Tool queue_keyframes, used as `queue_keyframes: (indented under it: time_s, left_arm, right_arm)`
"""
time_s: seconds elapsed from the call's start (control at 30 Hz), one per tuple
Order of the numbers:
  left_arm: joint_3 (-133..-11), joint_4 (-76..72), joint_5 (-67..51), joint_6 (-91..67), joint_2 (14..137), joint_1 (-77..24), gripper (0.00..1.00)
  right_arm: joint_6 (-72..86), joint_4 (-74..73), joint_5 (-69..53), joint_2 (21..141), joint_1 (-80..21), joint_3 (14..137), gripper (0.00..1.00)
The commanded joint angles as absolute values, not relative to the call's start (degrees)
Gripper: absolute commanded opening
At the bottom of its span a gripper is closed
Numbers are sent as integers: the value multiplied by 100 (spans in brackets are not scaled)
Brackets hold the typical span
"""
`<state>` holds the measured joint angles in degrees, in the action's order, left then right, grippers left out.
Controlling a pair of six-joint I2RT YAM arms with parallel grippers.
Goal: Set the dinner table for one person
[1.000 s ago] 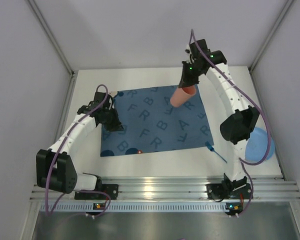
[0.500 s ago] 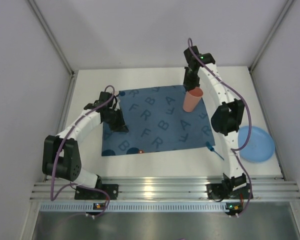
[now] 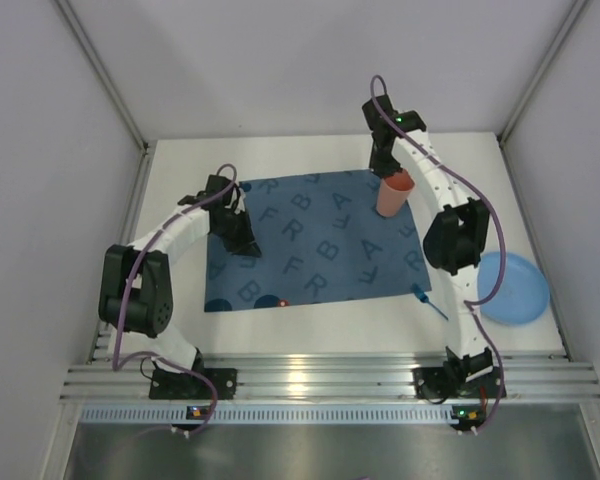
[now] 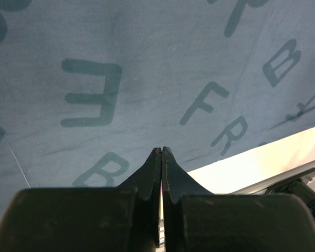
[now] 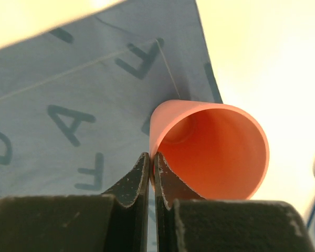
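Carried farther toward the far right corner of the placemat point(image 3: 310, 240) and tipped from a lean to near upright over the last second: cup point(image 5: 215, 152), along with right gripper point(image 5: 151, 157). Clamped on the far left wall of the rim, one finger inside, one outside. Hangs just below those jaws, long axis close to vertical, mouth up, base on or just over the mat's corner; cannot tell which. Far nearer to the right arm than to the left; calls, by the look of it, for a short straight lowering and a release. Left gripper point(image 4: 161, 152) pressed shut on nothing, low over the mat's left part, shifted slightly as well. Outward: dinner table point(image 3: 280, 330) beneath everything, mat flat on it. Counted: one cup, one placemat, one blue plate point(image 3: 515, 288) at the table's right edge, one blue utensil point(image 3: 430, 300) just off the mat's near right corner, two arms.
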<state>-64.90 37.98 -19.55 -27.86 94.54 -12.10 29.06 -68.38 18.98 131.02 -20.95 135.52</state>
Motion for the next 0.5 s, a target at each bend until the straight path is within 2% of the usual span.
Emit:
queue_keyframes:
  time_s: [0.0,0.2,0.47]
  left_arm:
    - [-6750,3621,-2048,-2716,9545,-1178,0]
    - [-6978,3727,-1995,-2637,9747,-1169,0]
    - [-7058,3762,-2039,-2558,9835,-1072,0]
  right_arm:
    - [2874,-5778,2293,12665,-2329,13570,0]
    - [2707,-5379,2461,13121,-2417,13966,0]
    - [2663,-5370,2294,13377,-2461,13535,1]
